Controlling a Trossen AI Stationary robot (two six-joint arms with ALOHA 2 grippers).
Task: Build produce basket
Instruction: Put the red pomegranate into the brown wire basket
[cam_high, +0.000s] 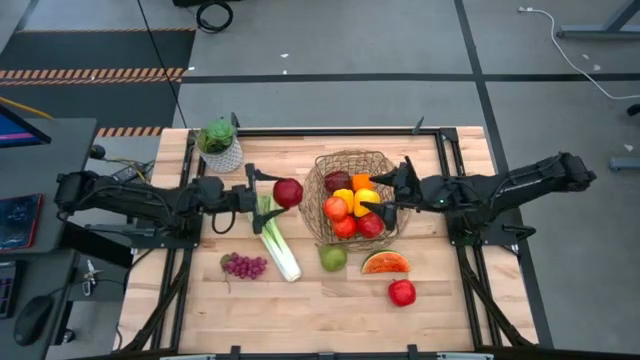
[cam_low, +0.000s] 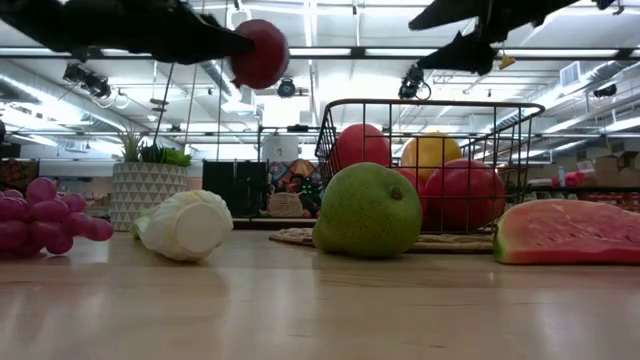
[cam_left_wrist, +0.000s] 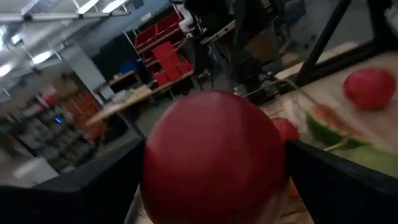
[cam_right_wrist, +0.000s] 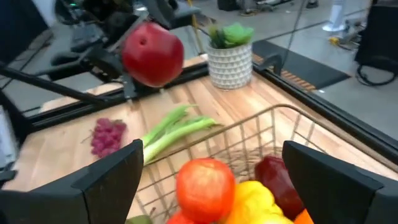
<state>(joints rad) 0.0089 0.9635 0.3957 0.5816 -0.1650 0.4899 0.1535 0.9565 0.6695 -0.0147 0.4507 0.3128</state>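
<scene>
My left gripper (cam_high: 274, 195) holds a red apple (cam_high: 288, 192) in the air just left of the basket (cam_high: 318, 180), a rectangular wire one. Inside the basket lie red apples (cam_high: 336, 208), an orange (cam_high: 361, 181) and a yellow pepper (cam_high: 345, 195). My right gripper (cam_high: 377, 192) hovers open over the basket's right half with nothing between its fingers. On the table lie a leek (cam_high: 278, 238), purple grapes (cam_high: 243, 265), a green pear (cam_high: 333, 257), a watermelon slice (cam_high: 385, 263) and another red apple (cam_high: 402, 292). My left gripper pinches the red apple between its two fingers (cam_left_wrist: 93, 186), one on each of two opposite sides (cam_left_wrist: 152, 162). The fingers come in level from the table's left. The apple (cam_low: 260, 52) sticks out past the fingertips and hangs well clear of the table.
A small green plant in a white pot (cam_high: 220, 145) stands at the far left, behind my left arm. The leek lies below the held apple. Bare wood shows along the near edge (cam_high: 320, 320).
</scene>
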